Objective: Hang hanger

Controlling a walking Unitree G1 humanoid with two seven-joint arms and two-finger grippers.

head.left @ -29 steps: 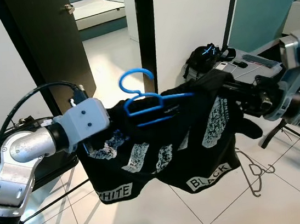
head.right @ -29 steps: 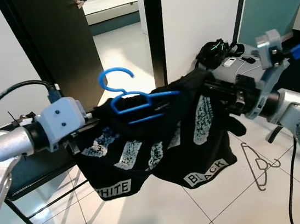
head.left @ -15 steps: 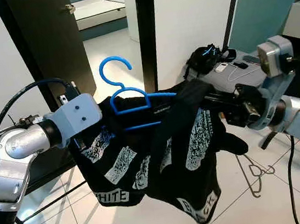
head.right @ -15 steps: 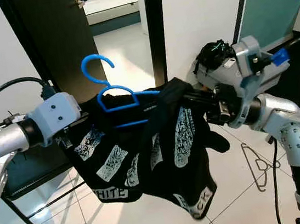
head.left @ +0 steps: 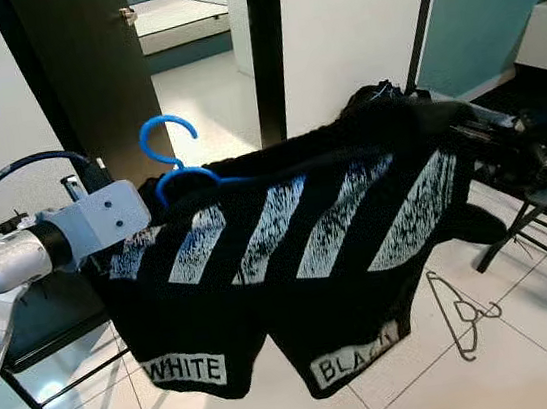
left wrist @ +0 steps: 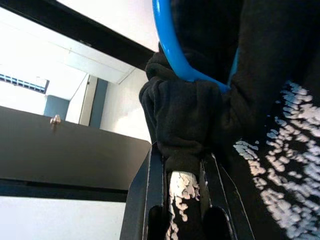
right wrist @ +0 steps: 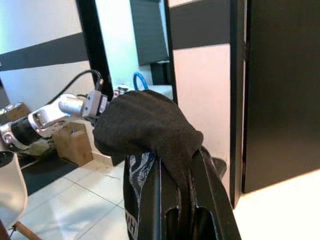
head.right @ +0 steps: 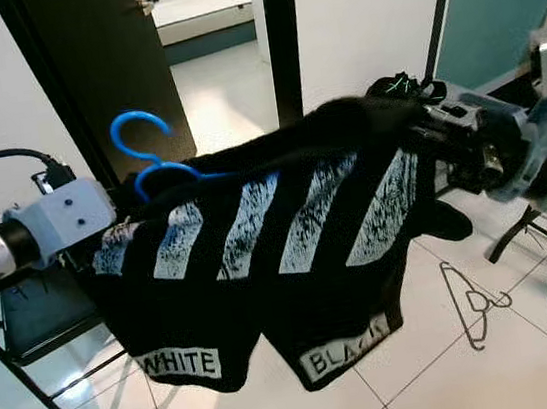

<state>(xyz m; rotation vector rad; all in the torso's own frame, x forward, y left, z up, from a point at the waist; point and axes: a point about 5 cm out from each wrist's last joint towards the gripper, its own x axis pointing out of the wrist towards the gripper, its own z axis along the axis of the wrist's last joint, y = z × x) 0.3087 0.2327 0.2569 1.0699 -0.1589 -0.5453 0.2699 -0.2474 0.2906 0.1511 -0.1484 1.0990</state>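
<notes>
A black garment with white diagonal stripes and the words WHITE and BLACK hangs stretched wide between my two grippers. A blue plastic hanger sits in its left end, hook standing up above the cloth. My left gripper is shut on a fold of the garment right beside the hanger's blue bar. At the right end, my right gripper is shut on another bunched fold of the cloth. In the head views the fabric covers the fingers of both grippers.
A thin wire hanger lies on the white tiled floor at the right. A dark folding chair stands at the left, under my left arm. A dark door and a doorway are behind. Black stand legs are at the right.
My arms have drawn apart, the left going left and the right going right. The garment went from a bunched drape to a flat stretched sheet, and the hanger moved left with it.
</notes>
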